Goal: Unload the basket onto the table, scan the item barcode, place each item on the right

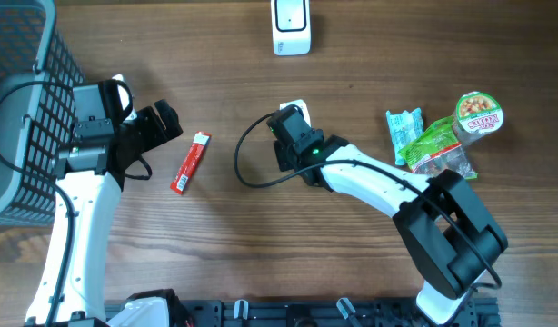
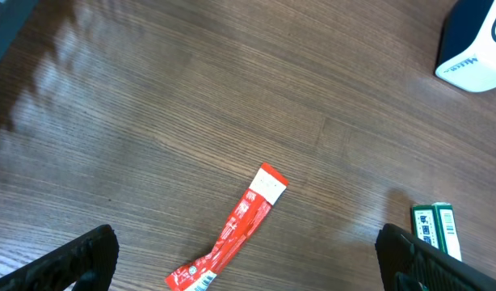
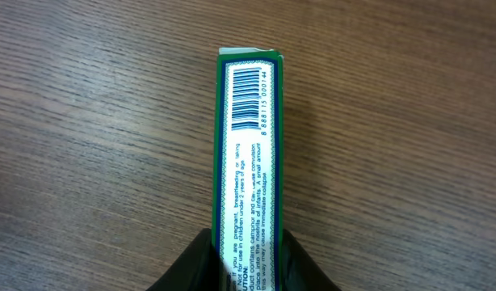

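right gripper [image 3: 248, 252] pinching green box [image 3: 248, 137], left gripper [image 1: 163, 125] agape

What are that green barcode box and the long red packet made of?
The green box looks like printed cardboard with a slight sheen: crisp straight edges, flat printed faces. The red packet is probably thin plastic or foil film, glossy: it lies flat and crinkled.

red sachet [image 1: 190, 163] — white scanner [image 1: 291, 27] well apart
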